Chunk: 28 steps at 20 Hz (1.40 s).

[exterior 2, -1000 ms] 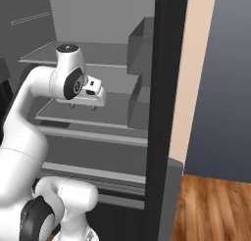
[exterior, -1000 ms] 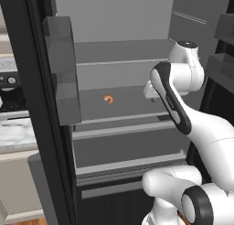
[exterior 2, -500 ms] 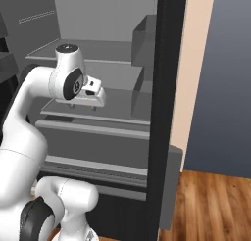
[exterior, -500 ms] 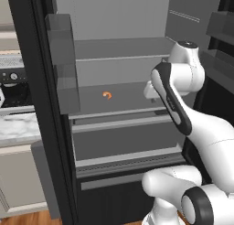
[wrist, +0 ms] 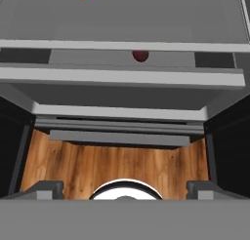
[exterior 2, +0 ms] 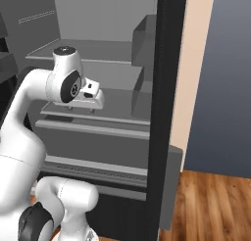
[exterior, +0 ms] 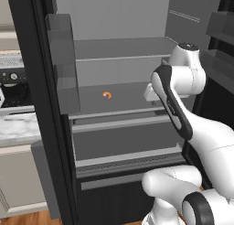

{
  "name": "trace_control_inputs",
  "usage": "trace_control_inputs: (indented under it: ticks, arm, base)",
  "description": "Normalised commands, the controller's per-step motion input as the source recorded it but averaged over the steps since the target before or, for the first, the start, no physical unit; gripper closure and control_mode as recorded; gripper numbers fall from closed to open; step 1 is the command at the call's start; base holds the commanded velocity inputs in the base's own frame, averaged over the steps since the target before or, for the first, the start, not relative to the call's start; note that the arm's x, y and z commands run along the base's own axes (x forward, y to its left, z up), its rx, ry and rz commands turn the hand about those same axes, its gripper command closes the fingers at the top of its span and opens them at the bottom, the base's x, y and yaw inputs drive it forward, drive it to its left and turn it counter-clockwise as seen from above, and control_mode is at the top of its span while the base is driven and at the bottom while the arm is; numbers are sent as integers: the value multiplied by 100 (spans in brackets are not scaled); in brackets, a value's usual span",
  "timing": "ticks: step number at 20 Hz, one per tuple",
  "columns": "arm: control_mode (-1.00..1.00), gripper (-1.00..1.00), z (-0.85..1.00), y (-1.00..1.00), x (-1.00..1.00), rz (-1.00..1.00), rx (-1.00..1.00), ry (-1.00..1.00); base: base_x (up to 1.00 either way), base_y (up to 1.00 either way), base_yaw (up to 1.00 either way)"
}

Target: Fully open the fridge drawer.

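fridge drawer (wrist: pixel 122 78) well below the fingers (wrist: pixel 49 188)

Base views: behind the arm, left and right, sharing the open fridge (exterior: pixel 119 59) interior.
Hand view: close, facing steeply downward.

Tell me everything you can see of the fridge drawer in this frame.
The fridge drawer is a wide, shallow grey box with a plain flat front and a paler strip along its top rim. It sits below the shelf, spanning the fridge. The hand view shows it slid partly out, with a small dark red thing inside. Nothing touches it.
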Motion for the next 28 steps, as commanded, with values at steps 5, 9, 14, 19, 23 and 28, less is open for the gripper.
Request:
trace_control_inputs:
  ticks: [5, 9, 14, 19, 23, 28]
  arm:
    - [-100, -100, -66, 27, 51, 0, -14, -4]
    - [-100, -100, -74, 17, 55, 0, -2, -10]
    - [-100, -100, -68, 5, 60, 0, 1, -12]
    - [-100, -100, -38, 2, 57, 0, 2, -6]
    - [-100, -100, -9, 0, 57, 0, 0, 0]
    - [-100, -100, -18, 0, 49, 0, 0, 0]
  base:
    - [0, 0, 0]
    - [0, 0, 0]
    - [0, 0, 0]
    - [0, 0, 0]
    - [0, 0, 0]
    - [0, 0, 0]
